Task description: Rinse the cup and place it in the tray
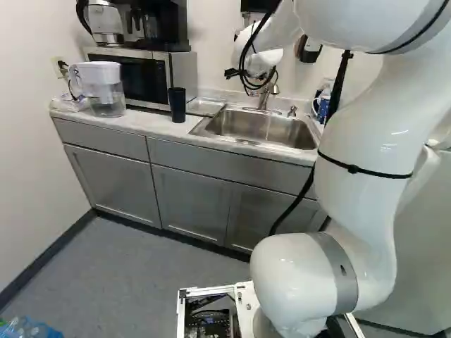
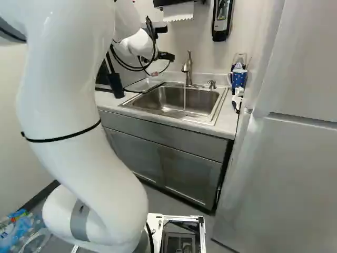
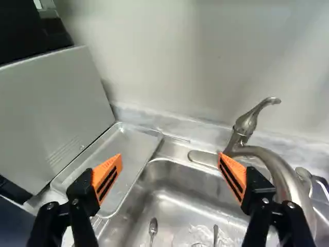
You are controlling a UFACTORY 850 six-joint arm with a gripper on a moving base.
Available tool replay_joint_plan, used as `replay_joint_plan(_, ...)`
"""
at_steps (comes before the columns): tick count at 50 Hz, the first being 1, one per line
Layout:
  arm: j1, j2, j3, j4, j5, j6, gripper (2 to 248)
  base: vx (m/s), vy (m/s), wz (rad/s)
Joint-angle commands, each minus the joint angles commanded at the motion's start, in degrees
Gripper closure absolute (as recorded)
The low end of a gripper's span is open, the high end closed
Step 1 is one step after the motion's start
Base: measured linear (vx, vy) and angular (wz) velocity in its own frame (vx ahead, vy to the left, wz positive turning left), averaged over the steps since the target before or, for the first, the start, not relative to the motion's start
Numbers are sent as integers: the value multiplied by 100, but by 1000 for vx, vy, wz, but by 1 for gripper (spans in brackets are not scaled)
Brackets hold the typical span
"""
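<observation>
The gripper [image 1: 231, 72], mostly hidden behind the wrist in the left base view, is over the back of the counter near the faucet. In the wrist view, the gripper [image 3: 169, 167] stands wide open with nothing between its fingers. A dark cup [image 1: 177, 104] stands upright on the counter by the microwave, beside the metal tray [image 3: 131, 146]. That tray lies left of the sink [image 2: 171, 97] in the right base view. From the faucet [image 2: 188, 68] a thin stream of water runs into the basin.
Spoons [image 3: 153, 226] lie in the basin. The microwave [image 1: 144, 74] and a water pitcher [image 1: 104, 88] stand on the counter's left part. A blue mug [image 2: 238, 78] is right of the sink, near a tall white cabinet or fridge [image 2: 295, 158]. Plastic bottles [image 2: 18, 232] lie low at the left.
</observation>
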Motion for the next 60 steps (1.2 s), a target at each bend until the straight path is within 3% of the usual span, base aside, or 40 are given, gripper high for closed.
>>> replay_joint_plan(28,-49,816,859,0,-921,0,3,0,0,0)
replay_joint_plan(60,-530,1434,1470,0,-2150,0,3,0,0,0)
